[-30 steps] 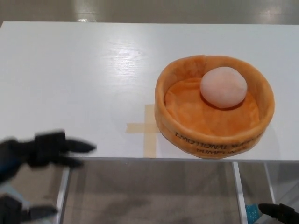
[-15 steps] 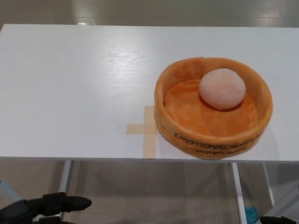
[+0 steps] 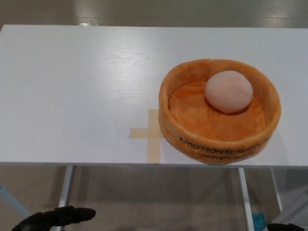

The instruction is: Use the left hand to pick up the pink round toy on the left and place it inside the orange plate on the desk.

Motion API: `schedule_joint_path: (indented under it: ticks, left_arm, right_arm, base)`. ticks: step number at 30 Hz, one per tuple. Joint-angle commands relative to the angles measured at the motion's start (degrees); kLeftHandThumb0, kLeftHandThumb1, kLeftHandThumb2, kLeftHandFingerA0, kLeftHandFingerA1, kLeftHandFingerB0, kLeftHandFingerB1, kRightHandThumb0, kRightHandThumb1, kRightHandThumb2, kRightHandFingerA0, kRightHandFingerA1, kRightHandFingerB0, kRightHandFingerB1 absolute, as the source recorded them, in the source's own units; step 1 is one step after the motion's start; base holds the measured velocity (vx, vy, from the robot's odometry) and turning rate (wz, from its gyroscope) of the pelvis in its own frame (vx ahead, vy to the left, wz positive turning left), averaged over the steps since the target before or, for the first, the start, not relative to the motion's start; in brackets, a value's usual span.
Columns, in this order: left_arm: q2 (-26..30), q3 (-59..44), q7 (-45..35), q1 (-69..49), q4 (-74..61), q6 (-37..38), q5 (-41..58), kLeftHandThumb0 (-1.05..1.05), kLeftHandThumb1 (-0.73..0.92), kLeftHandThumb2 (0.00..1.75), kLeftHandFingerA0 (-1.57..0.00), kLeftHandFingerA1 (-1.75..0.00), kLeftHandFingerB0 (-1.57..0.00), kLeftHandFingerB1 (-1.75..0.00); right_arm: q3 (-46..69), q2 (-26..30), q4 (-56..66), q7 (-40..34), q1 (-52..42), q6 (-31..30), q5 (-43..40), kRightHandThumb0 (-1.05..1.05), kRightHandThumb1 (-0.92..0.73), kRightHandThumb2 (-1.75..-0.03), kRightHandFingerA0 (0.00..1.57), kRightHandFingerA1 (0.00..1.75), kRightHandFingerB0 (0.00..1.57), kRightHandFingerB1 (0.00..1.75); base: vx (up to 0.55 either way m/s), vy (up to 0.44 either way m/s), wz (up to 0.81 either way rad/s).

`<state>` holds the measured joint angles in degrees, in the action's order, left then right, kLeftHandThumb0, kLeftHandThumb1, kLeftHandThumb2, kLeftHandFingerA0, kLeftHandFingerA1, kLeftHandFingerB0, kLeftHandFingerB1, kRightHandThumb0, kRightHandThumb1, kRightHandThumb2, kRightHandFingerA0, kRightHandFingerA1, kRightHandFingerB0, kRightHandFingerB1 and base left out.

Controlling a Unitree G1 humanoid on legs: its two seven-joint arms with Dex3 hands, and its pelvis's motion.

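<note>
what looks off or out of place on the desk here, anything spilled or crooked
Nothing stands out. The pink round toy sits inside the orange plate, toward its far side. The plate stands flat on the white desk beside a tape cross. Nothing is spilled or damaged. The left hand is low, below the desk edge.

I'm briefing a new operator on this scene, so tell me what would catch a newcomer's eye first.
First the orange plate, a soft high-walled dish on the right of the white desk, with the pink toy lying inside it toward the far wall. Next the tan tape cross just left of the plate near the front edge. Last, the left hand, low below the desk's front edge, holding nothing.
</note>
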<state>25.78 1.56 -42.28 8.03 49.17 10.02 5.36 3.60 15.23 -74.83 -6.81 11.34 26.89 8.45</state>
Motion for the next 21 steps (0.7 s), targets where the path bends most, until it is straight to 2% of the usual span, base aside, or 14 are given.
schedule_joint_path:
  ticks: [1, 2, 3, 5, 6, 9, 10, 21]
  left_arm:
    - [-5.41, 5.18, 24.2, 5.1, 14.66, 4.37, -11.89, -0.44, 0.51, 0.68, -0.21, -0.4, -0.25, -0.36]
    - [-5.51, 5.3, 24.79, 5.13, 14.99, 4.61, -11.99, -0.44, 0.51, 0.68, -0.21, -0.4, -0.25, -0.36]
    - [-6.07, 5.18, 26.54, 4.91, 15.87, 4.54, -11.84, -0.4, 0.57, 0.58, -0.24, -0.34, -0.29, -0.3]
    - [-6.74, 5.12, 28.69, 4.82, 17.29, 4.61, -11.61, -0.4, 0.57, 0.58, -0.24, -0.34, -0.29, -0.3]
    - [-7.06, 4.52, 29.36, 4.73, 17.94, 4.86, -10.94, -0.44, 0.51, 0.67, -0.25, -0.41, -0.27, -0.36]
    - [-7.39, 3.76, 30.05, 4.81, 18.98, 5.5, -10.03, -0.44, 0.51, 0.67, -0.25, -0.41, -0.27, -0.36]
    - [-7.54, 3.03, 30.2, 4.27, 19.2, 6.38, -9.31, -0.37, 0.55, 0.57, -0.29, -0.35, -0.33, -0.32]
    - [-5.78, 6.09, 34.26, 3.57, 20.33, 10.3, -13.59, -0.37, 0.56, 0.57, -0.35, -0.38, -0.34, -0.32]
  right_arm:
    - [-0.73, 0.34, -0.45, -0.33, -1.48, -0.38, 0.94, -0.36, -0.56, -0.58, 0.7, 0.51, 0.6, 0.44]
    - [-0.77, 0.35, -0.45, -0.31, -1.43, -0.27, 0.97, -0.36, -0.56, -0.58, 0.7, 0.51, 0.6, 0.44]
    - [-0.74, 0.28, -0.4, -0.21, -1.39, -0.12, 0.86, -0.36, -0.57, -0.58, 0.71, 0.53, 0.6, 0.44]
    - [-0.73, 0.2, -0.35, -0.11, -1.36, 0.03, 0.67, -0.36, -0.57, -0.58, 0.71, 0.53, 0.6, 0.44]
    - [-0.89, 0.21, -0.32, -0.2, -1.22, 0.13, 0.8, -0.37, -0.57, -0.58, 0.71, 0.53, 0.6, 0.44]
    - [-1.19, 0.25, -0.29, -0.39, -1.01, 0.26, 1.01, -0.37, -0.57, -0.58, 0.71, 0.53, 0.6, 0.44]
    - [-0.71, 0.09, -0.34, -0.1, -0.89, -0.02, 0.41, -0.37, -0.56, -0.57, 0.72, 0.56, 0.62, 0.44]
    - [-0.85, -0.92, -0.51, -0.09, -1.21, -0.16, 0.28, -0.38, -0.57, -0.57, 0.7, 0.56, 0.6, 0.43]
  base:
    - [0.0, 0.0, 0.0]
    - [0.0, 0.0, 0.0]
    - [0.0, 0.0, 0.0]
    - [0.0, 0.0, 0.0]
    - [0.0, 0.0, 0.0]
    - [0.0, 0.0, 0.0]
    - [0.0, 0.0, 0.0]
    - [0.0, 0.0, 0.0]
